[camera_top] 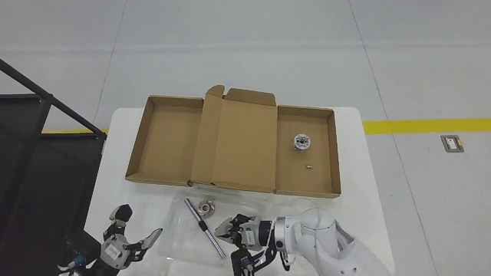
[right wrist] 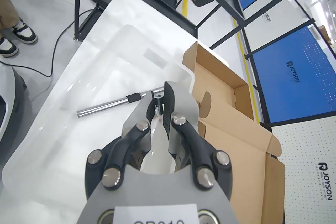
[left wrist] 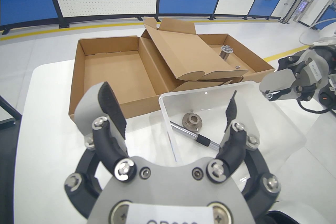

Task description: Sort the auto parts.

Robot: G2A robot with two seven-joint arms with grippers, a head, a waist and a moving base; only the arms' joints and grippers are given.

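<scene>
— What was the right gripper doing?

— Its fingers were pressed together on a small bolt, pinching it by the shank with the head up. It hung over the clear tray.

— And the left gripper?

— It was spread wide with nothing between its pads. It hung high over the table at the tray's left edge, well apart from the other gripper.

— What lay in the tray?

— A metal rod with a black band lay flat on the tray floor. A flanged bushing sat just beside one end of it, on the side toward the box.

— And the box itself?

— It stood open on the table just behind the tray, its flaps folded across the middle. In the right-hand compartment a toothed round part stood upright. A tiny nut lay near it, apart from it, on the tray side.
</scene>
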